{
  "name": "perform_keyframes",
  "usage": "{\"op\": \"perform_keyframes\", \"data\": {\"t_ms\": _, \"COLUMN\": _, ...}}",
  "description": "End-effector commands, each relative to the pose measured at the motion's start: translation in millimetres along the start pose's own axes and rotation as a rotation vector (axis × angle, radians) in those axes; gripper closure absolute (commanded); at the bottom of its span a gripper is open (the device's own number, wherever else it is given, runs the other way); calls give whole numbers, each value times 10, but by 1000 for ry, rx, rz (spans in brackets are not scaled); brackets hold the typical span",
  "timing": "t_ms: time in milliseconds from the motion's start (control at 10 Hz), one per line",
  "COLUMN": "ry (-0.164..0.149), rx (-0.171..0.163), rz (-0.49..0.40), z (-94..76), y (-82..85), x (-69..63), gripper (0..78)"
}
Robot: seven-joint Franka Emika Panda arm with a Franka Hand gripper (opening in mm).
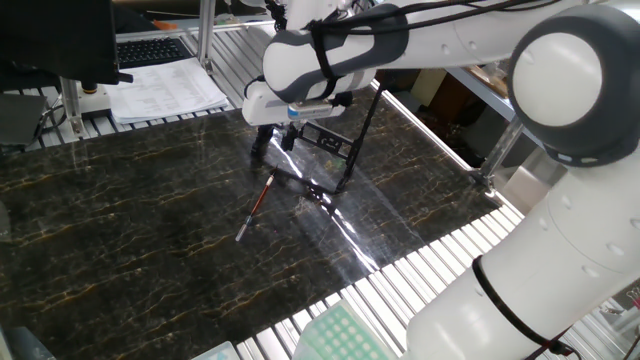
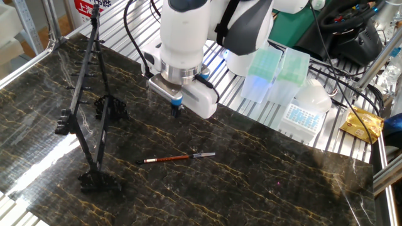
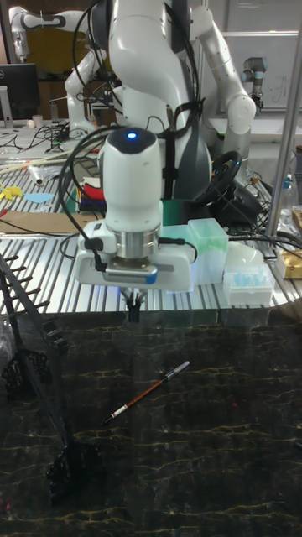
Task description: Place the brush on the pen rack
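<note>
The brush [image 2: 176, 157] lies flat on the dark marble table, its reddish-brown shaft ending in a dark section and a pale tip; it also shows as brush [image 1: 255, 206] and brush [image 3: 147, 392]. The black pen rack [image 2: 88, 107] stands to its left on slanted legs, seen too as rack [image 1: 335, 150] and rack [image 3: 38, 361]. My gripper [image 2: 176, 113] hangs above the table behind the brush, pointing down, fingers shut with nothing between them. It appears as gripper [image 3: 132, 315] and gripper [image 1: 289, 138], apart from both brush and rack.
Green pipette-tip boxes [image 2: 267, 69] and a white box [image 2: 301, 110] sit on the slatted metal edge behind the table. A yellow packet [image 2: 361, 122] lies at the far right. Papers [image 1: 165, 85] lie beyond the table's other end.
</note>
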State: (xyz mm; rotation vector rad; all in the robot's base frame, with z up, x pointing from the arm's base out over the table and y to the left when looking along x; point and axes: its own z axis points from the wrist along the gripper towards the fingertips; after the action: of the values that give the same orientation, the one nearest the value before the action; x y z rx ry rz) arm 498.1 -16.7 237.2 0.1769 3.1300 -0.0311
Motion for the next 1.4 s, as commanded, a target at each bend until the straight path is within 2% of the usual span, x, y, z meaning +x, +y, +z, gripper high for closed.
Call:
{"op": "perform_keyframes", "data": {"t_ms": 100, "ry": -3, "rx": 10, "rz": 43, "z": 72, "y": -9, "x": 6, "gripper": 776}}
{"op": "perform_keyframes", "data": {"t_ms": 300, "ry": 37, "rx": 17, "rz": 51, "z": 96, "y": -8, "x": 7, "gripper": 776}}
{"op": "perform_keyframes", "data": {"t_ms": 500, "ry": 54, "rx": 17, "rz": 31, "z": 96, "y": -7, "x": 7, "gripper": 776}}
{"op": "perform_keyframes", "data": {"t_ms": 900, "ry": 52, "rx": 12, "rz": 28, "z": 97, "y": -7, "x": 7, "gripper": 776}}
{"op": "perform_keyframes", "data": {"t_ms": 1200, "ry": 79, "rx": 12, "rz": 69, "z": 97, "y": -7, "x": 7, "gripper": 776}}
{"op": "perform_keyframes", "data": {"t_ms": 1400, "ry": 78, "rx": 14, "rz": 66, "z": 97, "y": -7, "x": 7, "gripper": 776}}
